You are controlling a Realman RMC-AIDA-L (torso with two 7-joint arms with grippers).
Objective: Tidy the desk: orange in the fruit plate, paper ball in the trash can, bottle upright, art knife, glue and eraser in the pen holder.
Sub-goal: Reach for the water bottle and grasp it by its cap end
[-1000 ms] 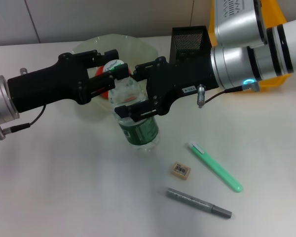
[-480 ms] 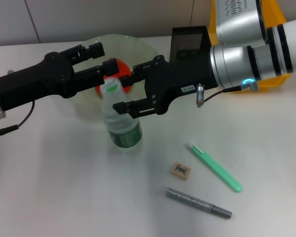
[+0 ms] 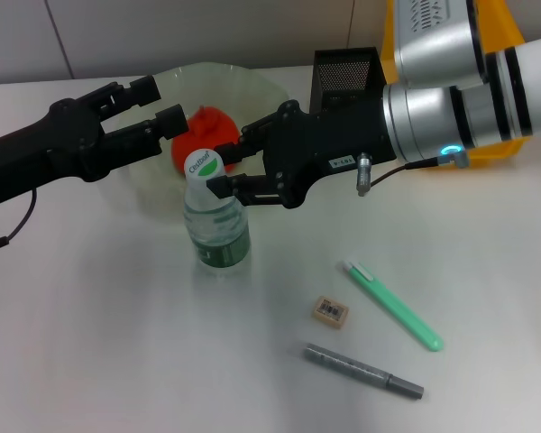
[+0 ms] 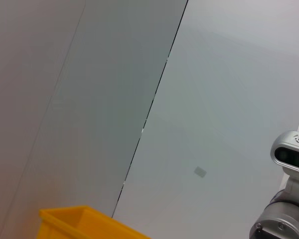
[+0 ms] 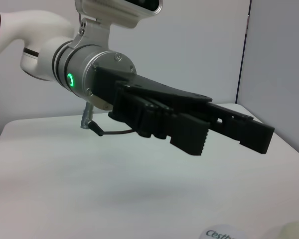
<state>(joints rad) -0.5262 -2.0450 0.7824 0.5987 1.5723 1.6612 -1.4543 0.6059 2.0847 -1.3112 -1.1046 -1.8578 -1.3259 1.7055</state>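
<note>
I see the clear plastic bottle, green-labelled, upright mid-frame on the white tabletop. Left pincer spread apart, right pincer closing, both gripping nothing.

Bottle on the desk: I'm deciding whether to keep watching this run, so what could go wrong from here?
The bottle stands upright and free, but the closing right claw is level with its cap, so a careless retreat could topple it. The open left claw hangs above the fruit plate beside the orange and might clip either. The eraser lies flat and looks awkward to pinch.
</note>
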